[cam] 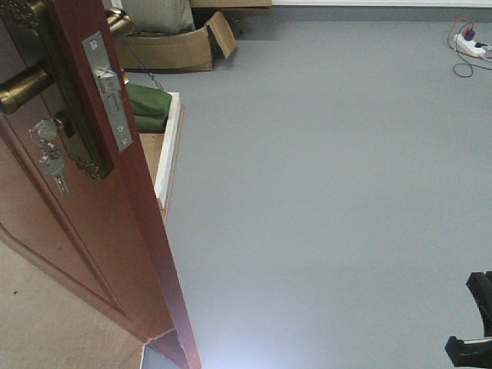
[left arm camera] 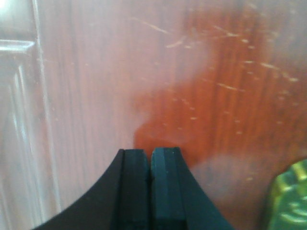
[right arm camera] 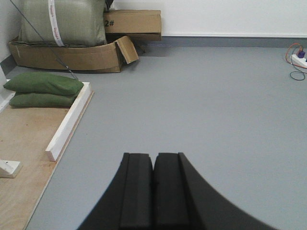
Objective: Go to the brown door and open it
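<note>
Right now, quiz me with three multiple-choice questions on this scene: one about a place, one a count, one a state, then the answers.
1. Where do the keys hang relative to the lever handle? A above it; B below it; C level, to its right.
2. How many green bags lie stacked on the wooden board? A one; B four; C two.
3. How does the left pincer stand before the brown door? A shut; B wide open; C clamped on a key.
Answers: B, the front view shows them dangling under the lever; C, the right wrist view shows one atop another; A, its fingers meet with no gap.
</note>
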Available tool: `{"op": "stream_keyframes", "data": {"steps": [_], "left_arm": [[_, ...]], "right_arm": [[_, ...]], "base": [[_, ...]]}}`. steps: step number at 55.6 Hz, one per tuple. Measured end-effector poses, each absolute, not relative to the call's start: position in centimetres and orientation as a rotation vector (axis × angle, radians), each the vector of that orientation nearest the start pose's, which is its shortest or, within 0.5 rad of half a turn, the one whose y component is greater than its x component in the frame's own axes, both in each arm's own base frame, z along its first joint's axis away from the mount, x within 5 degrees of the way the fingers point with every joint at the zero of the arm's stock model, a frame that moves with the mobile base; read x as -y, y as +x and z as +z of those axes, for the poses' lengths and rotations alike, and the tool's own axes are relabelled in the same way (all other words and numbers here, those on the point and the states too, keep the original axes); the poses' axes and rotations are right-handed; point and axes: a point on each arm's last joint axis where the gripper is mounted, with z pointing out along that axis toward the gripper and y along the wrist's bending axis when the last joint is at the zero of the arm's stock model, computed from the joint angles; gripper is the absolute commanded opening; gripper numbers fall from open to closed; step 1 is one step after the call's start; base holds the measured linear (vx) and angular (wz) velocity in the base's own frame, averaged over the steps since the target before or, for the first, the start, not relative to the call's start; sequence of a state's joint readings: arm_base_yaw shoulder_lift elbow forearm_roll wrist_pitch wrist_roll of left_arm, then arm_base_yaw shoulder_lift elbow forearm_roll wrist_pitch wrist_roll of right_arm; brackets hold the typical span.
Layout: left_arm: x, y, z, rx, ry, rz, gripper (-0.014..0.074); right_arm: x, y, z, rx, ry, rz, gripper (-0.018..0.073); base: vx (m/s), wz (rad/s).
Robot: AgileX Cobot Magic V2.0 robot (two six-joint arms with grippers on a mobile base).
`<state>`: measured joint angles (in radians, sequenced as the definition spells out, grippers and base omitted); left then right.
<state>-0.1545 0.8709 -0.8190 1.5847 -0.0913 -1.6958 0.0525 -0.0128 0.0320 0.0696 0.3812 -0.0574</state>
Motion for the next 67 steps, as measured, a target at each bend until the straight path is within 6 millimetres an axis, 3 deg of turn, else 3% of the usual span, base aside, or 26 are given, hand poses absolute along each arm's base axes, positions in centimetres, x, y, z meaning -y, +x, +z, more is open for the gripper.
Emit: {"op": "stream_keyframes", "data": {"steps": [67], "left_arm": [[3.83,18.45,39.76,-1.541,0.116,-0.290,-0.0006]], "right_arm": [[-0.51,5.21,16.89,-1.883,-0.060,0.065,0.0000]], "base": [[0.17,0.00]]}}
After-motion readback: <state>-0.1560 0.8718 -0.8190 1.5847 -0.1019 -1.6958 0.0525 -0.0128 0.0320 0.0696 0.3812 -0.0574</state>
